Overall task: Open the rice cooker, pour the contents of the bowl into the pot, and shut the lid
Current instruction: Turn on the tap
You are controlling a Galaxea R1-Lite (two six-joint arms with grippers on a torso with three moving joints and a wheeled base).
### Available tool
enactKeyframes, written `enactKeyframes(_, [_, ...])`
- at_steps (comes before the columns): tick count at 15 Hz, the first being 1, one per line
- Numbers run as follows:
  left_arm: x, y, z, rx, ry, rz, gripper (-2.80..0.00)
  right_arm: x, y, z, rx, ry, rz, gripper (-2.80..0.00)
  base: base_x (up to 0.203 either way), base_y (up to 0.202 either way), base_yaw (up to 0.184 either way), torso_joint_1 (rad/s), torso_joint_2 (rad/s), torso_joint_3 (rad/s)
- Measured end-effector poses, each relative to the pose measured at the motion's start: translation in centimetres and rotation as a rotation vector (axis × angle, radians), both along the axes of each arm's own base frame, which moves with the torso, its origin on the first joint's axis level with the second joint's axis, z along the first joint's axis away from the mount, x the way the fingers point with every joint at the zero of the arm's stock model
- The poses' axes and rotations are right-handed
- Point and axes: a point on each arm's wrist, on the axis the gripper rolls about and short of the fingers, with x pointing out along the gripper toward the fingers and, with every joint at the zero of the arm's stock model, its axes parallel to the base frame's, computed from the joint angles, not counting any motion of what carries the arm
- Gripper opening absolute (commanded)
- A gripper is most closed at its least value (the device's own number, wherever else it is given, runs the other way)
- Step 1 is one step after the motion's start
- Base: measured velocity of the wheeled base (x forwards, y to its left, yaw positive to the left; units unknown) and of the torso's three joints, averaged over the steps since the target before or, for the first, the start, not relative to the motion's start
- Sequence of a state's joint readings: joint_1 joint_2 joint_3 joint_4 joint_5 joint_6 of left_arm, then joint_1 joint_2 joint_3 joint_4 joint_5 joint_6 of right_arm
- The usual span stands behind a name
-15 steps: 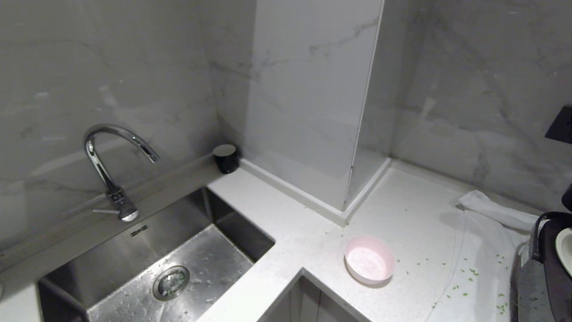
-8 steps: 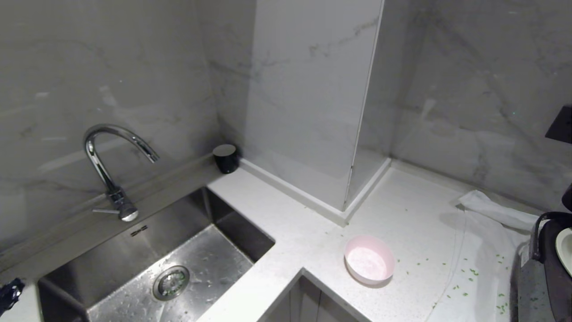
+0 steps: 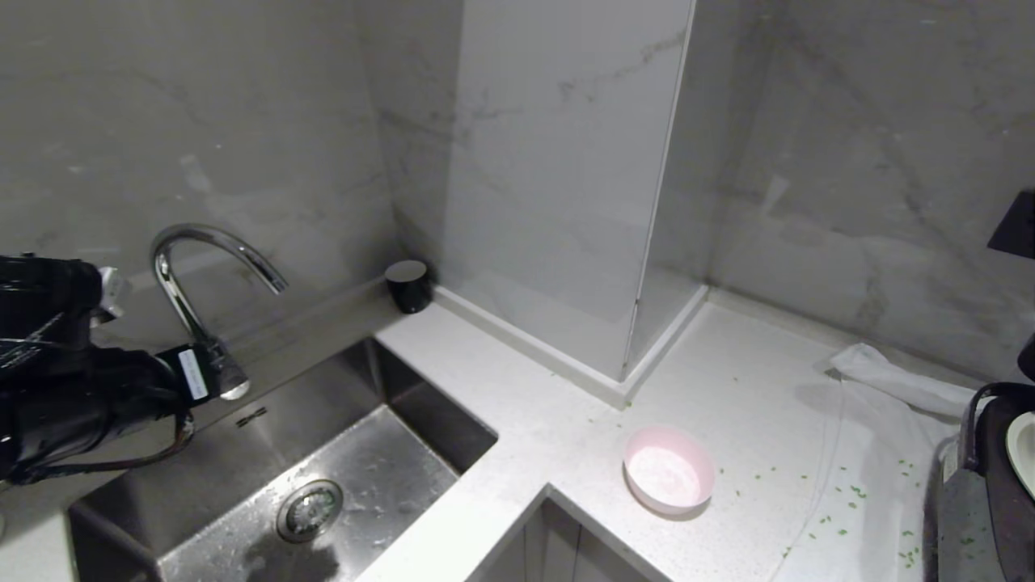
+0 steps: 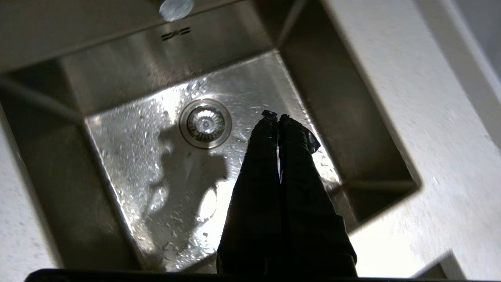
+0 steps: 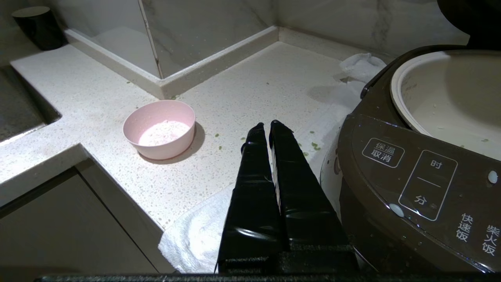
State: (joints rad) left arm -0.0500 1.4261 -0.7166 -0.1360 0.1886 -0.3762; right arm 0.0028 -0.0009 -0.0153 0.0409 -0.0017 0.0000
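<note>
Left arm [image 3: 73,388] risen into view over sink [image 3: 202,453], pincer [image 4: 277,117] closed

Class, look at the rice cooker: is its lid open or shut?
Open. The rice cooker shows its cream pot uncovered from above, nothing covering its rim.

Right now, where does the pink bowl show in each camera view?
Head view: bowl on the counter, lower middle-right, near the counter's inner corner.
Left wrist view: not in it; only the sink.
Right wrist view: bowl left of middle, upright on the counter.
Shared landmark: black cup by the wall.
</note>
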Motion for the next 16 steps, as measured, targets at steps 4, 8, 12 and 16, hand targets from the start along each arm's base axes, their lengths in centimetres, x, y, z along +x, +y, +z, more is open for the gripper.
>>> enactKeyframes(4, [5.3, 0.9, -3.7, -0.058, 0.115, 0.185, -2.80, 0.0, 0.0, 0.0, -0.001, 0.000, 0.000, -2.80, 0.000, 0.000, 0.000, 0.000, 0.00, 0.000])
enactKeyframes(8, [7.8, 4.5, -5.5, -0.051, 0.162, 0.316, 0.00, 0.0, 0.0, 0.0, -0.001, 0.000, 0.000, -2.80, 0.000, 0.000, 0.000, 0.000, 0.00, 0.000])
enactKeyframes(12, [9.6, 7.1, -6.9, -0.029, 0.195, 0.369, 0.00, 0.0, 0.0, 0.0, -0.001, 0.000, 0.000, -2.80, 0.000, 0.000, 0.000, 0.000, 0.00, 0.000])
enactKeyframes(16, [11.9, 9.0, -7.6, -0.035, 0.184, 0.413, 0.00, 0.0, 0.0, 0.0, -0.001, 0.000, 0.000, -2.80, 0.000, 0.000, 0.000, 0.000, 0.00, 0.000])
